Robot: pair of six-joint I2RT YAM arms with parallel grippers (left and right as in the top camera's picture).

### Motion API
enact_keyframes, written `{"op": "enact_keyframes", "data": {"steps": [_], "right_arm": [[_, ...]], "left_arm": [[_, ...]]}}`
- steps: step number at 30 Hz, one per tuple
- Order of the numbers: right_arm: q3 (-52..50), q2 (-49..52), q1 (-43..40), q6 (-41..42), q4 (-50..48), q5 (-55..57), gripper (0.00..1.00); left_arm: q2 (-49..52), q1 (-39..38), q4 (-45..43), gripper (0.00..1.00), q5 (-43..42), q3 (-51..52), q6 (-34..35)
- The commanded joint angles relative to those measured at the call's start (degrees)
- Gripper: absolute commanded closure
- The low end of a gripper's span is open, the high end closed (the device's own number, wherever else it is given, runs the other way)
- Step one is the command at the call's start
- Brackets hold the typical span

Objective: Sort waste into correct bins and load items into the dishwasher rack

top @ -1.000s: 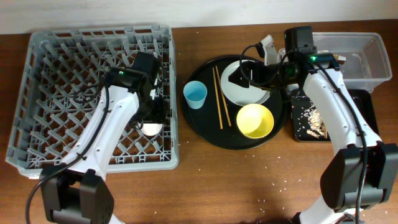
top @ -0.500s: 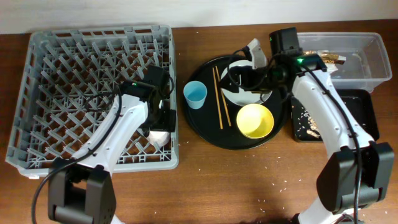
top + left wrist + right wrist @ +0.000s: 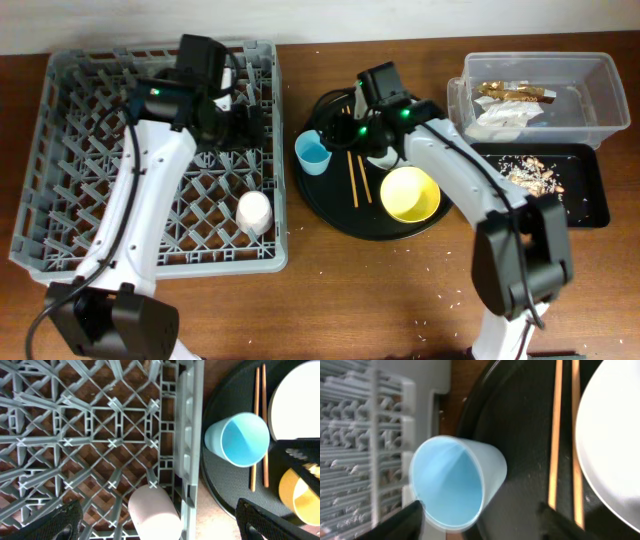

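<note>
R gripper (image 3: 485, 515) spread wide by blue cup (image 3: 452, 482), L gripper (image 3: 160, 520) spread, prob. empty, over rack (image 3: 187, 420)

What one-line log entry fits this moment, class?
left gripper: open, empty, over rack | pink cup: lying in rack | right gripper: open, at blue cup on round tray | bowl, chopsticks: on round tray

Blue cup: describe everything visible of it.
The small light-blue plastic-looking cup is a plain tapered tumbler with no handle, and it is empty. It stands upright, mouth up, at the left edge of the large round black tray, close to the right wall of the grey pegged dishwasher rack. The thin wooden chopsticks lie just to its right; whether they touch it cannot be told. The right pincer hangs open above it.
</note>
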State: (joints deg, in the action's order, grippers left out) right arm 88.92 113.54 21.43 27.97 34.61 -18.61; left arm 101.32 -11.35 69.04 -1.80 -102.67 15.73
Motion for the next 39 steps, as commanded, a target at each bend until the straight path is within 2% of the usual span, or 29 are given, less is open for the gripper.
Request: {"op": "enact_keyframes", "data": {"steps": [1, 3, 4, 5, 8, 10, 13, 16, 17, 18, 21, 25, 27, 32, 39], "right_arm": [[0.00, 3.96, 0.42, 1.33, -1.57, 1.29, 0.46], [0.00, 5.79, 0.42, 1.29, -1.38, 1.27, 0.69], [0.00, 5.81, 0.42, 1.27, -1.05, 1.31, 0.76], [0.00, 5.77, 0.31, 1.27, -1.01, 1.29, 0.95], [0.02, 3.89, -1.57, 0.48, 0.57, -1.07, 0.96], [0.02, 0.57, -4.76, -3.21, 2.82, -7.02, 0.96], [0.02, -4.83, -10.51, -8.46, 4.81, -22.49, 0.96], [0.02, -7.67, -16.00, -11.72, 4.57, -38.86, 0.96], [0.00, -7.65, -16.92, -11.74, 3.82, -42.53, 0.96], [0.00, -7.63, -17.07, -12.37, 3.04, -44.54, 0.96], [0.00, -7.63, -16.28, -12.41, -3.96, -54.86, 0.96], [0.00, -7.63, -15.26, -4.74, -14.05, -58.82, 0.96], [0.00, -7.63, -14.62, 1.09, -21.68, -60.76, 0.96], [0.00, -7.63, -11.13, 9.03, -32.00, -60.67, 0.96], [0.00, -7.63, -7.13, 10.08, -34.01, -59.08, 0.96]], "left_arm": [[0.04, 0.70, -0.26, 0.03, -2.29, -0.66, 0.76], [0.04, 0.70, -0.52, 0.03, -2.29, -0.66, 0.76], [0.04, 0.70, -0.52, 0.03, -2.29, -0.63, 0.76], [0.04, 0.70, -0.61, 0.03, -2.29, -0.55, 0.76], [0.04, 0.70, -0.33, 0.03, -2.36, -0.55, 0.76], [0.04, 0.70, 0.26, 0.03, -3.41, -0.55, 0.74], [0.04, 0.74, -0.92, 0.01, -12.24, -0.55, -1.51], [0.04, 1.55, -4.28, 0.01, -31.54, -0.55, -8.35], [0.04, 1.92, -5.09, 0.01, -35.47, -0.55, -9.22], [0.04, 2.78, -6.67, 0.01, -42.97, -0.55, -10.51], [0.04, 4.72, -9.62, 0.01, -58.14, -0.55, -12.63], [0.04, 5.95, -12.72, 0.01, -72.00, -0.55, -12.81], [0.04, 5.95, -12.87, 0.01, -72.59, -0.55, -12.81], [0.04, 5.97, -12.90, 0.01, -72.57, -0.55, -12.79], [0.04, 5.97, -13.18, 0.01, -72.39, -0.55, -12.79]]}}
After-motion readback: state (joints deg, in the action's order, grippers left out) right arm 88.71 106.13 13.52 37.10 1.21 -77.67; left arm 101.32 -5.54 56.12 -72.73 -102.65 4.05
